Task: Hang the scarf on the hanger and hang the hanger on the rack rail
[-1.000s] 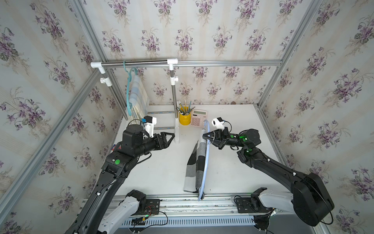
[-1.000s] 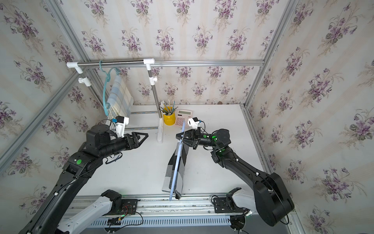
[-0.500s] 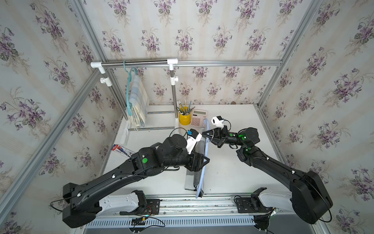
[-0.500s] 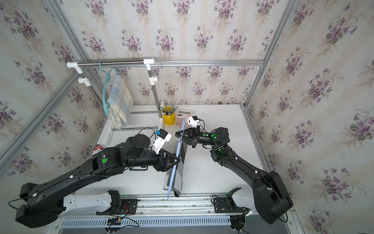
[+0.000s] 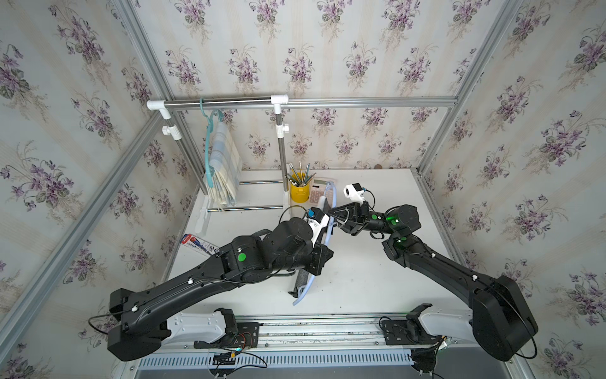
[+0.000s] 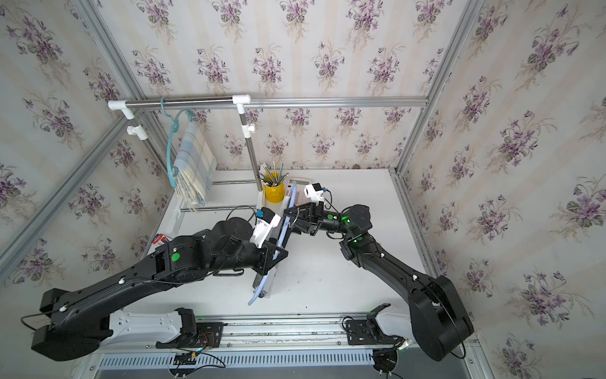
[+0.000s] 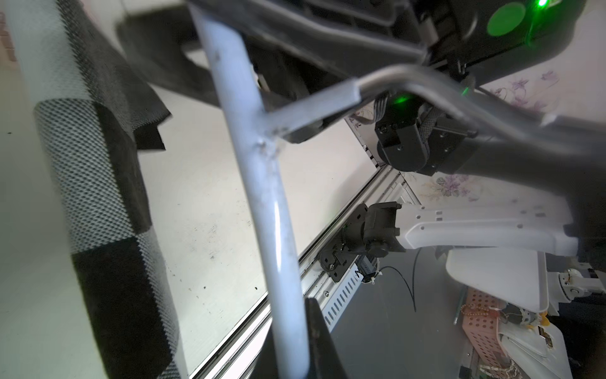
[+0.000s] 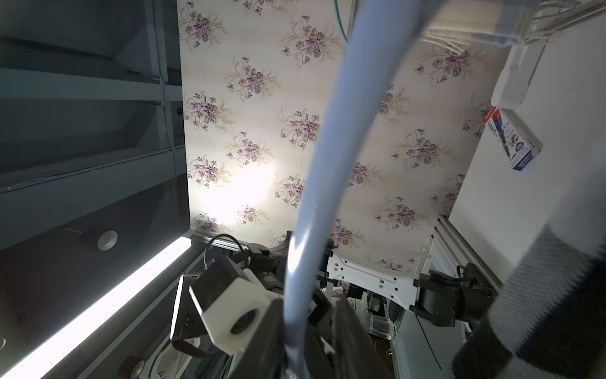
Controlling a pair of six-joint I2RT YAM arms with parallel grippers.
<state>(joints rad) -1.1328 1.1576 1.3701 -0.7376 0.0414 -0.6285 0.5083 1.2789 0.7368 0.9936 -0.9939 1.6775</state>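
Note:
The hanger (image 5: 329, 232) is a pale blue tube frame, held up on end over the middle of the table (image 5: 377, 279). A black, grey and white checked scarf (image 5: 301, 283) is draped on it and trails down to the table. My left gripper (image 5: 321, 262) is shut on the hanger's tube (image 7: 262, 183) partway down, with the scarf (image 7: 98, 197) beside it. My right gripper (image 5: 333, 213) is open at the hanger's upper part. The tube (image 8: 328, 147) stands between its fingers (image 8: 347, 338), with a gap on one side. Both top views show hanger (image 6: 282, 229) and scarf (image 6: 259, 280).
At the back left, a metal rail (image 5: 360, 102) carries a teal hanger with a pale plaid cloth (image 5: 224, 160). A yellow cup of pencils (image 5: 299, 193) and a calculator (image 5: 319, 192) stand behind the grippers. A small printed box (image 5: 200, 244) lies at the table's left edge.
My left arm swung in from the left to the hanger and its jaws closed on the tube. My right gripper's jaws, shut on the hanger before, have opened.

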